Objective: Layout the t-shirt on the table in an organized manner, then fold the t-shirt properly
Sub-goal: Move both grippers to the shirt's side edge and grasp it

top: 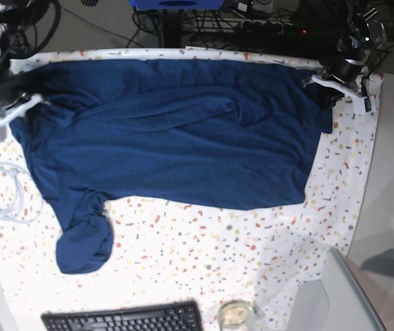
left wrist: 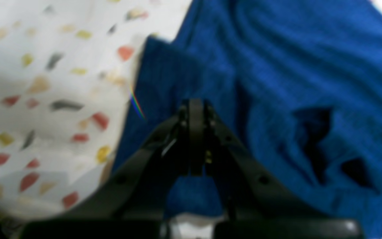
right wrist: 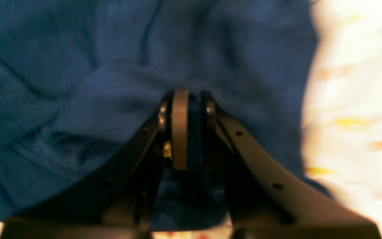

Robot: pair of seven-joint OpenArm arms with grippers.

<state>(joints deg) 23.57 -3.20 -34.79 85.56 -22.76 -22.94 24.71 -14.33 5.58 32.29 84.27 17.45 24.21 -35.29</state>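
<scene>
Speckled table (top: 252,248), t-shirt (top: 176,138) spread, right gripper (right wrist: 191,99) pinching it, left gripper (left wrist: 196,106) closed.

A black keyboard (top: 122,318); a glass (top: 235,316) beside it; a coiled white cable (top: 2,189).

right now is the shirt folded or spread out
Mostly spread: the shirt lies wide across the table, wrinkled, with a diagonal ridge and one sleeve bunched at the near left. Not yet folded.

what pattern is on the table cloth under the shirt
White with small red, yellow and grey flecks on the table; clearest in the base view.
</scene>
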